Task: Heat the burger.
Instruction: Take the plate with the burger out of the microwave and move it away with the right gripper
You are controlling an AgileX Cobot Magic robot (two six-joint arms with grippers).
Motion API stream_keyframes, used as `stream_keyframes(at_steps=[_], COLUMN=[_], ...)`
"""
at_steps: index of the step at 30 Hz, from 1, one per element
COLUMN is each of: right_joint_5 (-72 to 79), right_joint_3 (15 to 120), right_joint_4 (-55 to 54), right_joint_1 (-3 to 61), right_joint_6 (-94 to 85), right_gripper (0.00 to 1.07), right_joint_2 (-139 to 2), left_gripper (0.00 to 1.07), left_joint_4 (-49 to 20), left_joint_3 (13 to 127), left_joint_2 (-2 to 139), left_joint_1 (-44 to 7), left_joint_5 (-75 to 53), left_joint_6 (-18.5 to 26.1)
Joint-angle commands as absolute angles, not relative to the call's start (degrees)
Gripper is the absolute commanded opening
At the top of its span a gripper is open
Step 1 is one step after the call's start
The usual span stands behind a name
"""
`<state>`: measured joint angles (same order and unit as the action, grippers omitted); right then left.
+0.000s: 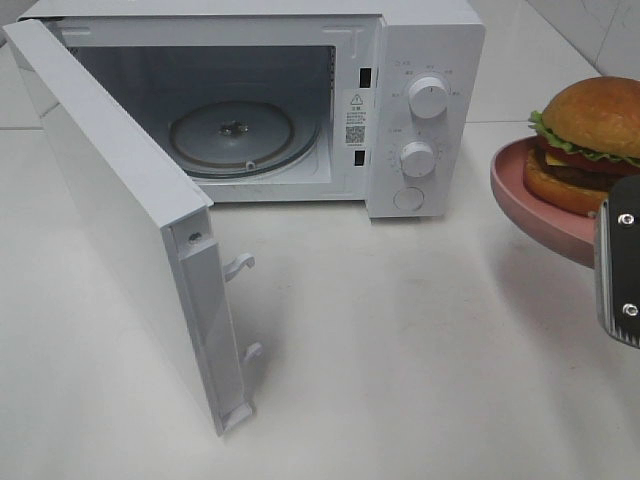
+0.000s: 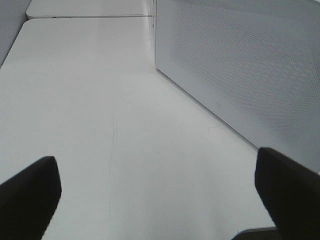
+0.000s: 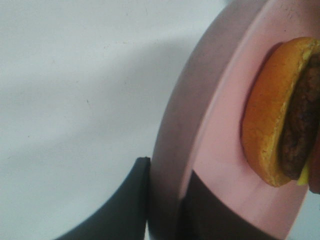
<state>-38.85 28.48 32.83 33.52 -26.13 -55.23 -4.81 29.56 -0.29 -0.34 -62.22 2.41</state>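
White surface (image 1: 400,350); burger (image 1: 588,140) upright, bun top up, on pink plate (image 1: 530,200) whose rim right tool (image 3: 165,200) pinches; left tool (image 2: 160,195) wide open, empty.

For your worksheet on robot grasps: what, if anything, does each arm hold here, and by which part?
The right gripper pinches the pink plate at its rim, carrying the burger. The left gripper holds nothing.

You're looking at a kitchen-style setup, prob. a staged one: white microwave (image 1: 300,100) w/ door open on a plain white worktop (image 1: 400,350), pale tiled wall (image 1: 590,30) behind it.
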Motion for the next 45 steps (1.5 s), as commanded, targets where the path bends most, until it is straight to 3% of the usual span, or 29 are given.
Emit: stream_keyframes(at_steps=[1,10,26,33,35,45], right_joint_5=[-41.08,-49.50,-56.55,-58.84,-59.42,-59.47], right_joint_3=[28.76,28.76,28.76,28.76,28.76,29.05], right_joint_4=[39.02,47.50,53.00,53.57,55.35,55.98], right_joint_1=[33.52,33.52,33.52,33.52,33.52,33.52], right_joint_6=[-17.76,1.43,18.05,28.71,40.39,51.97], right_gripper=[0.04,0.04,0.05,0.05,0.05,0.06], right_joint_2=[-54.37,-54.60,-55.92,-63.43,-67.78,-77.75], left_gripper=[0.98,0.98,0.98,0.98,0.98,0.98], left_joint_4=[-5.21,-5.21,-5.21,-5.21,-5.21,-5.21], left_joint_3=[29.56,29.56,29.56,29.56,29.56,29.56], left_joint_2=[-0.57,-0.57,-0.57,-0.57,-0.57,-0.57], left_joint_1=[-0.23,-0.23,-0.23,-0.23,-0.23,-0.23], left_joint_5=[-61.48,-61.48,-61.48,-61.48,-61.48,-61.48], left_joint_6=[2.12,2.12,2.12,2.12,2.12,2.12])
